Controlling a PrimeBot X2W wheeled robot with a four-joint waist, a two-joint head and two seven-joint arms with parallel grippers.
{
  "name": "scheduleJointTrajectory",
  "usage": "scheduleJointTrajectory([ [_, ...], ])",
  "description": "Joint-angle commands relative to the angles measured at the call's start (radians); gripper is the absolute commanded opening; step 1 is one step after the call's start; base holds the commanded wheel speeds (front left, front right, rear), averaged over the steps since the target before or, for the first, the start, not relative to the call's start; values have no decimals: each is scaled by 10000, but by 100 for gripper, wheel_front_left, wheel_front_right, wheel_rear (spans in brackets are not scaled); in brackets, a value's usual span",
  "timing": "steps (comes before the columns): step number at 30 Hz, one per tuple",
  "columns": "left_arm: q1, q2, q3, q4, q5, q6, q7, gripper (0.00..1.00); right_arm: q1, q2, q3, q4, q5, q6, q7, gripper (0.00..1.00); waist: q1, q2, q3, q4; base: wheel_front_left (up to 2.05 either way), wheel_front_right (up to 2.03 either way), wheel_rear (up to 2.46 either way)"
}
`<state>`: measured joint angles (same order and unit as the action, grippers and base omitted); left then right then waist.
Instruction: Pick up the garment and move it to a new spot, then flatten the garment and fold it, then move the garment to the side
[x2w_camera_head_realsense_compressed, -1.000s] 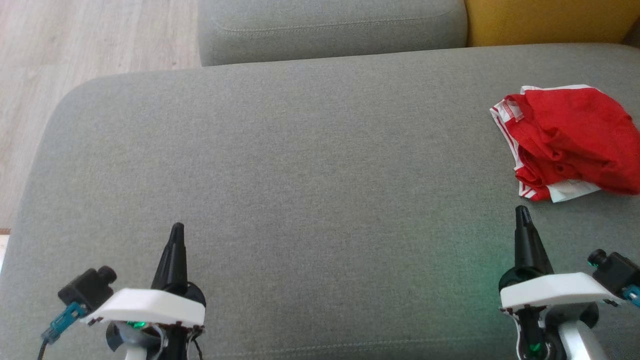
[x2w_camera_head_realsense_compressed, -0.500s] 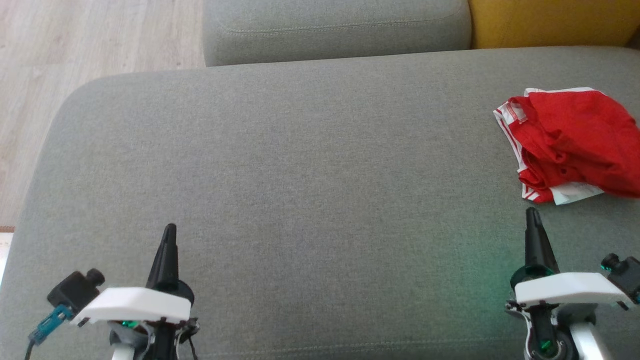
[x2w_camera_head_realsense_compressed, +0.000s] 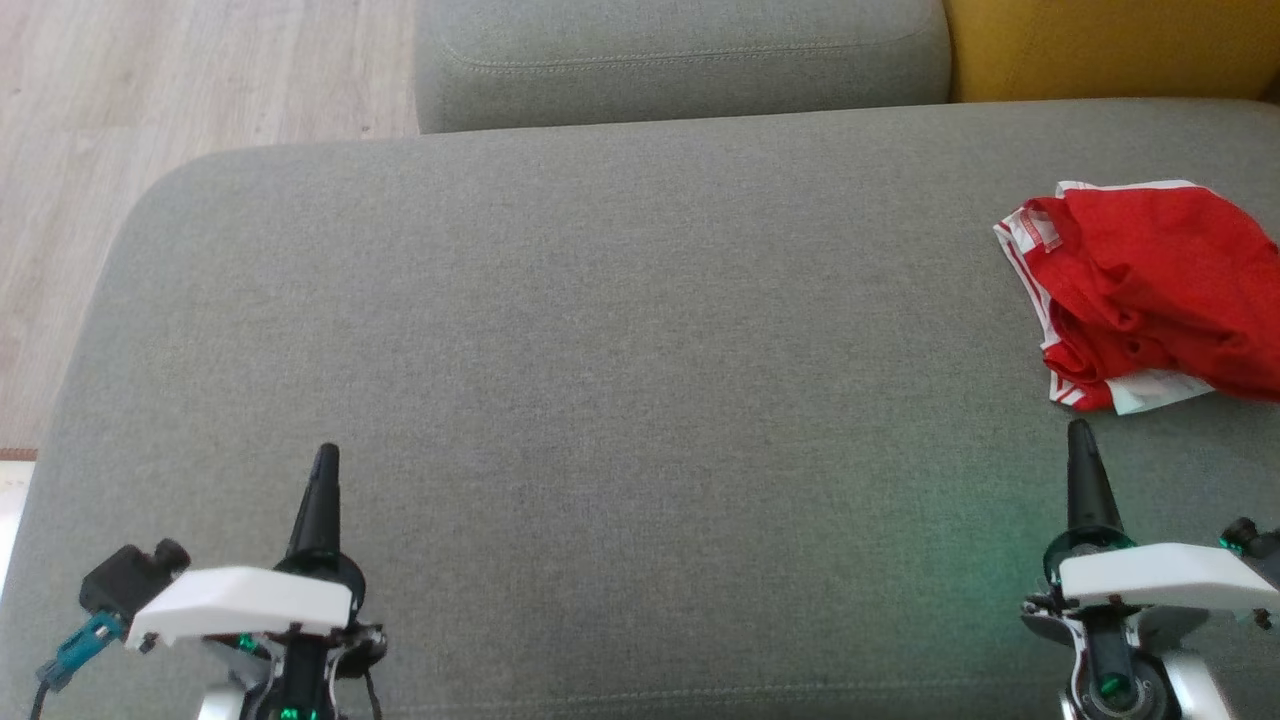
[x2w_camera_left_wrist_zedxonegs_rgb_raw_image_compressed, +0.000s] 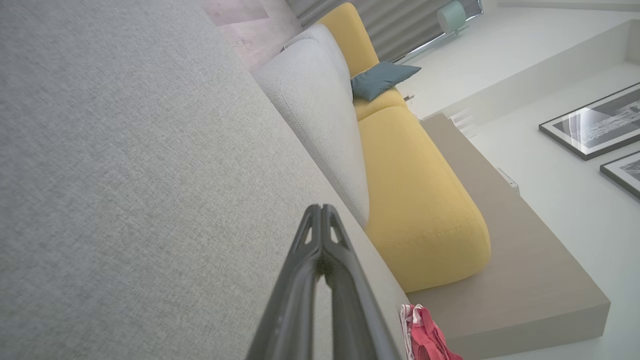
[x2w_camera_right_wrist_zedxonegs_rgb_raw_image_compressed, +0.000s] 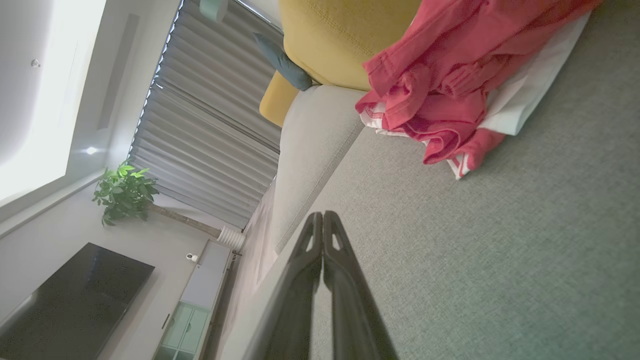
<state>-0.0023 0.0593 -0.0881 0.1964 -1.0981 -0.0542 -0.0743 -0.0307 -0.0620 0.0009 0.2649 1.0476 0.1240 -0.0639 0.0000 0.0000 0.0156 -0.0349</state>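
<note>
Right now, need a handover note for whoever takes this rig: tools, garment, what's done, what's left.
Left tool: shut, empty, over the grey sofa seat.
Right tool: shut, empty, just short of the red garment, not touching it.
Garment: bunched at the seat's right side, not flat.
Done: nothing evident; garment not lifted.
Left: pick up, relocate, flatten, fold, move aside.

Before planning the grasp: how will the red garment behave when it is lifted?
Probably floppy: the red garment lies crumpled in soft folds. Likely light, as the cloth looks thin. Loose parts may dangle and unfold when lifted.
</note>
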Motion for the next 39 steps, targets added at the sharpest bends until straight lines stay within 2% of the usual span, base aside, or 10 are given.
scheduleJointTrajectory([
  [1,-531,177,285,-283,-236,-95,51,0,-557,-165,71,-301,280,40,69,0,0,0,-3,8,0,0,0],
  [39,-899,196,1280,280,-4143,-597,1174,0,-692,-161,-554,-244,4517,61,1115,0,0,0,-94,264,0,0,0],
])
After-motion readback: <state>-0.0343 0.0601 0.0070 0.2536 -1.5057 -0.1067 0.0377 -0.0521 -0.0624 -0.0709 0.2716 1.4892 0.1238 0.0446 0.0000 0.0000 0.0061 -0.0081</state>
